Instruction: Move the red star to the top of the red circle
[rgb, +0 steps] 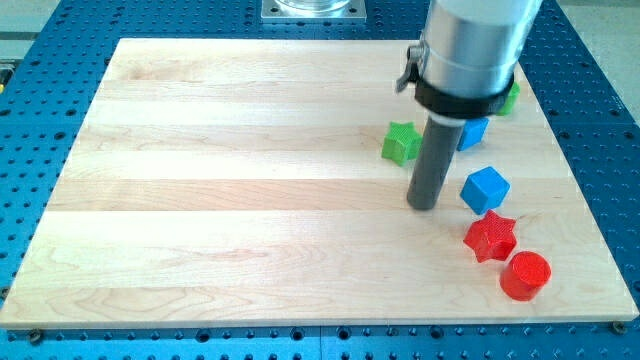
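The red star (490, 236) lies near the view's lower right on the wooden board (250, 180). The red circle (525, 275) sits just below and to the right of it, almost touching. My tip (424, 205) rests on the board to the left of the red star and slightly above it, a short gap away. A blue cube (485, 189) sits just right of my tip and directly above the red star.
A green star (401, 142) lies above and left of my tip. Another blue block (471, 132) is partly hidden behind the rod. A green block (509, 97) peeks out by the arm at the board's upper right.
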